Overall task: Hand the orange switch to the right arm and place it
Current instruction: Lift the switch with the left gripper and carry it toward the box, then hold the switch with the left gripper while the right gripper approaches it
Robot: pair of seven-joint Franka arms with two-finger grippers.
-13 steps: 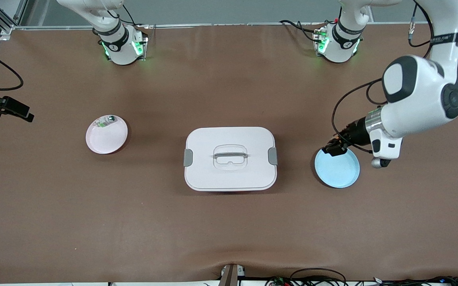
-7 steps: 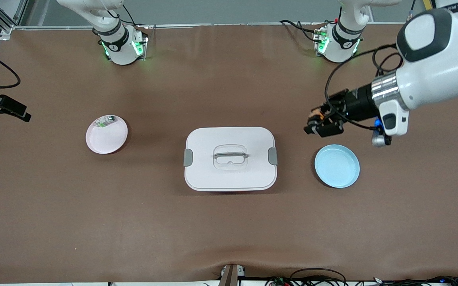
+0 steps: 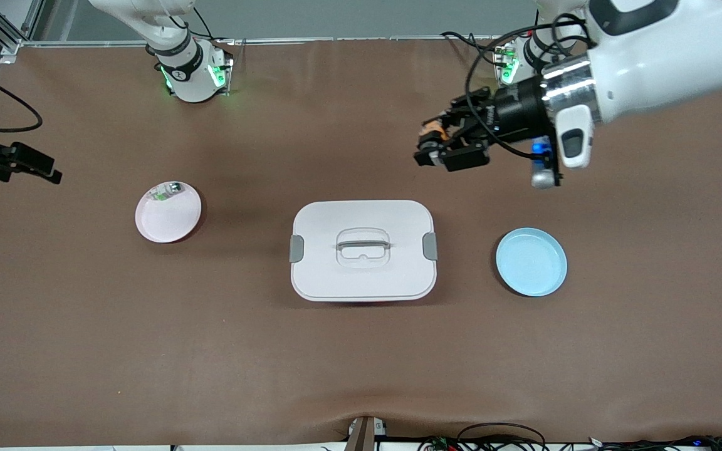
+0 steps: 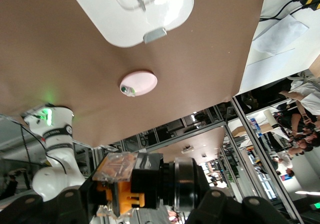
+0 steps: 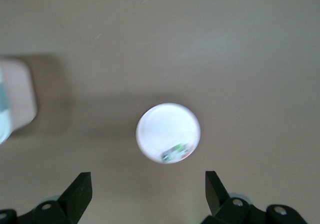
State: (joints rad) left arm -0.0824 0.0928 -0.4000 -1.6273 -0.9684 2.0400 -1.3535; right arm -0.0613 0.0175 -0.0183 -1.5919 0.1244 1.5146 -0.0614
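Note:
The orange switch [image 3: 431, 132] hangs in the air, pinched in my left gripper [image 3: 434, 149], which is shut on it over bare brown table toward the robots' bases from the white case. The left wrist view shows its black body and orange end [image 4: 131, 185] between the fingers [image 4: 47, 204]. My right gripper [image 3: 40, 170] hovers at the right arm's end of the table, open and holding nothing. In its wrist view the wide-apart fingers [image 5: 80, 191] frame the pink plate [image 5: 168, 131].
A white lidded case [image 3: 363, 249] with a handle sits mid-table. A blue plate [image 3: 531, 261] lies bare toward the left arm's end. The pink plate [image 3: 168, 212] holds a small whitish, green-and-silver piece [image 3: 167, 191].
My left gripper has risen off the blue plate with the orange switch and swung toward the table's middle and the bases. The right gripper has shifted only slightly.

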